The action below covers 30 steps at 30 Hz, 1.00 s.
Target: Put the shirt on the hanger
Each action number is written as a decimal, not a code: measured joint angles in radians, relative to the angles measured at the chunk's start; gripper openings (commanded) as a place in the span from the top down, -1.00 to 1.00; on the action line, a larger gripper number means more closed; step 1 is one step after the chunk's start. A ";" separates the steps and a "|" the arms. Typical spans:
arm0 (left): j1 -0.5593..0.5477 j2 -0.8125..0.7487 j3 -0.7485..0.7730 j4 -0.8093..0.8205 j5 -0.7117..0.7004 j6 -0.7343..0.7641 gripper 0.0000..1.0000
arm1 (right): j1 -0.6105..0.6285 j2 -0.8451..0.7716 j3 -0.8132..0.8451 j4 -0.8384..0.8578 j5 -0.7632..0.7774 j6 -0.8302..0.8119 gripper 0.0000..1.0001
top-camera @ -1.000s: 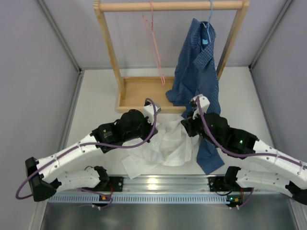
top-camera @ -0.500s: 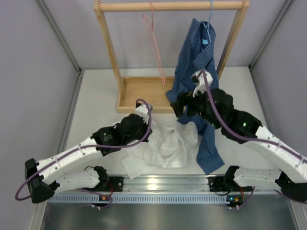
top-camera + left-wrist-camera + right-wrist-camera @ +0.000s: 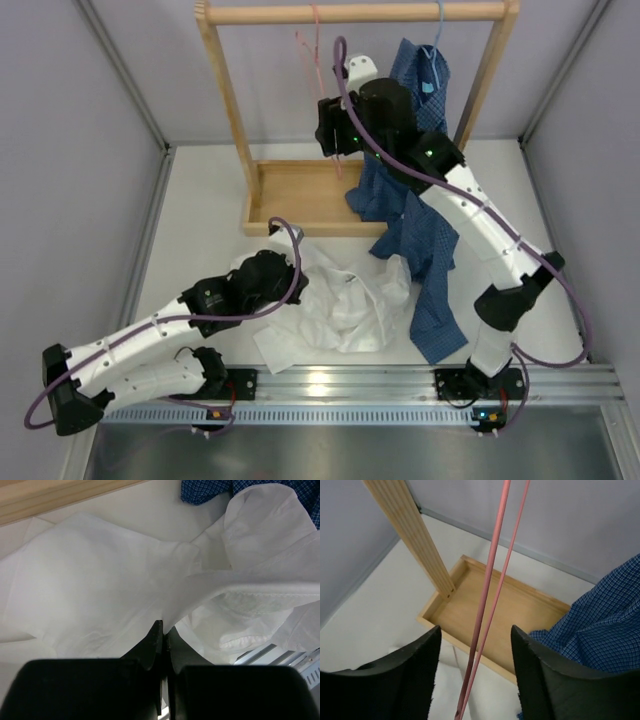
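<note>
The white shirt lies crumpled on the table in front of the arms. My left gripper is at its left edge, and in the left wrist view that gripper is shut on a fold of the shirt. The thin pink hanger hangs from the wooden rail, its middle hidden behind my right gripper. My right gripper is raised up to it. In the right wrist view this gripper stands open, and the hanger's two wires run down between the fingers without touching them.
A wooden rack with a top rail, slanted posts and a tray base stands at the back. A dark blue checked shirt hangs from a light blue hanger and trails onto the table at the right.
My right gripper let go near the white shirt, opened, and rose back to the pink hanger. The left gripper drew slightly toward the near left, still gripping the shirt.
</note>
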 measured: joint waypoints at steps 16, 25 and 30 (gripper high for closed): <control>0.000 -0.045 -0.010 -0.008 -0.006 0.011 1.00 | -0.030 0.118 0.063 -0.055 0.045 -0.036 0.71; 0.000 -0.025 -0.014 -0.008 -0.002 0.011 1.00 | -0.030 0.111 0.063 -0.055 0.046 -0.037 0.88; 0.000 -0.020 -0.014 -0.008 0.004 0.011 1.00 | -0.030 0.095 0.041 -0.045 0.053 -0.037 1.00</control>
